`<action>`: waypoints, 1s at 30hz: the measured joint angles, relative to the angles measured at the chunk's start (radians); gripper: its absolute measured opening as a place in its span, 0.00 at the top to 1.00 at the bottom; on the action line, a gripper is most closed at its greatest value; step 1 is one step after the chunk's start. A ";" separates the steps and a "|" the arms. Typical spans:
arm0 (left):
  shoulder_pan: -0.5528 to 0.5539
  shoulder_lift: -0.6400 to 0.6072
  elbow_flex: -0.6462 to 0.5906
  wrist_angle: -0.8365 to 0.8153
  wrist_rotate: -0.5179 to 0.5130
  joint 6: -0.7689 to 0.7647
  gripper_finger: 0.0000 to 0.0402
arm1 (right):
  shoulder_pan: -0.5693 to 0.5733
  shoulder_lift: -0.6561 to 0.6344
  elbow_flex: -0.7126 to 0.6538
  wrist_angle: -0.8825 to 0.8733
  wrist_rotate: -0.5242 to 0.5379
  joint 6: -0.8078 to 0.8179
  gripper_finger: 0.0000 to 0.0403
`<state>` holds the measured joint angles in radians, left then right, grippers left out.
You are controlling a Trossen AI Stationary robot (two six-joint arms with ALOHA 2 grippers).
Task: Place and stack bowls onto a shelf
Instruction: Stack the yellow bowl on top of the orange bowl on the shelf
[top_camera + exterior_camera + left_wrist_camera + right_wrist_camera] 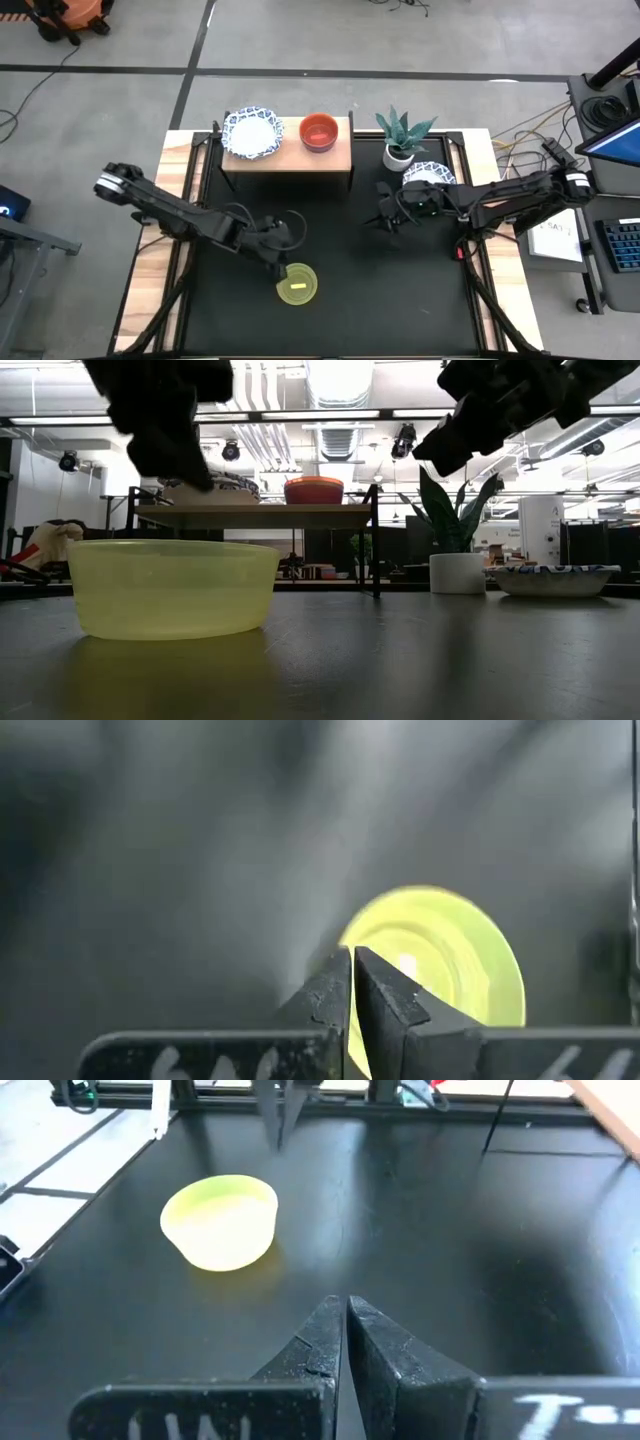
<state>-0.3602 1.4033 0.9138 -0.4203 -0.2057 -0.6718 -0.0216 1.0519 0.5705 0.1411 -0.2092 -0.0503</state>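
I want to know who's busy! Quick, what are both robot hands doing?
Left gripper: fingers shut, empty, above the yellow bowl.
Right gripper: fingers shut, holding nothing.

Translucent glossy plastic yellow bowl (172, 587) on matt black tabletop (420, 660); pale wood shelf (300, 155).

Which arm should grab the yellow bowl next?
Probably the left. Its gripper hangs right beside the yellow bowl on the table, jaws shut and empty. The right gripper is farther off, near the plant, so it would have to cross the table.
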 joint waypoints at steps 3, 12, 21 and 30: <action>-0.001 0.075 0.010 0.013 0.070 -0.018 0.97 | 0.000 -0.007 -0.001 0.000 0.000 -0.020 0.97; -0.001 0.248 0.126 -0.040 0.091 0.047 0.74 | 0.000 -0.009 -0.002 -0.022 0.000 -0.021 0.97; 0.011 0.362 0.172 -0.151 0.090 0.038 0.69 | 0.000 -0.009 -0.002 -0.038 0.000 -0.016 0.97; 0.023 0.360 0.172 -0.156 0.113 0.026 0.98 | 0.000 -0.009 -0.002 -0.065 -0.001 -0.011 0.97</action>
<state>-0.3375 1.7631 1.0859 -0.5766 -0.0928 -0.6461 -0.0216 1.0431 0.5682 0.0761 -0.2098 -0.0614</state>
